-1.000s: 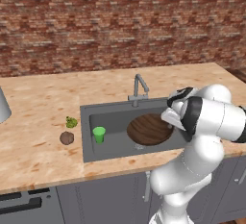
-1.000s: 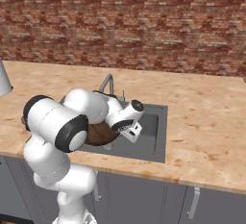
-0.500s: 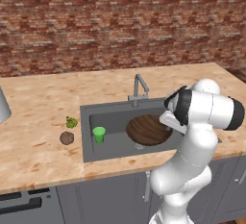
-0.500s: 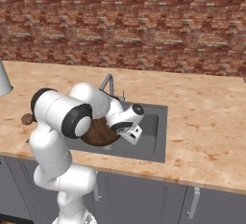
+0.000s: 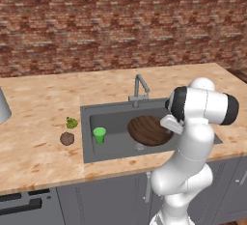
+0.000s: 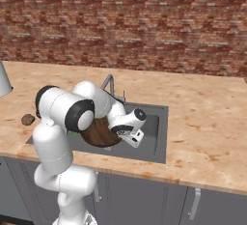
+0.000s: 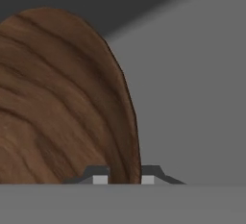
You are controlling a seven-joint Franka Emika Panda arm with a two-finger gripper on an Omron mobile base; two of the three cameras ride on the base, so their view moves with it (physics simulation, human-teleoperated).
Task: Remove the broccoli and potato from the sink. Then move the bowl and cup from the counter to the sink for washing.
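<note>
Hand view: bowl [image 7: 62,103] rim pinched between tool [image 7: 124,179] tips, clamped inside the sink [image 5: 116,144]. Tilted in the basin beside cup [image 5: 99,134], already inside. Broccoli [image 5: 72,122] and potato [image 5: 67,138] out on surface [image 5: 38,108], clear of washing.

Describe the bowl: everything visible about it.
The bowl is a wide, shallow round dish of dark brown wood grain. It sits inside the sink, right of the cup and in front of the faucet. In the hand view its rim stands between the fingertips of the gripper, which is shut on it. Whether it rests on the sink floor is unclear.
</note>
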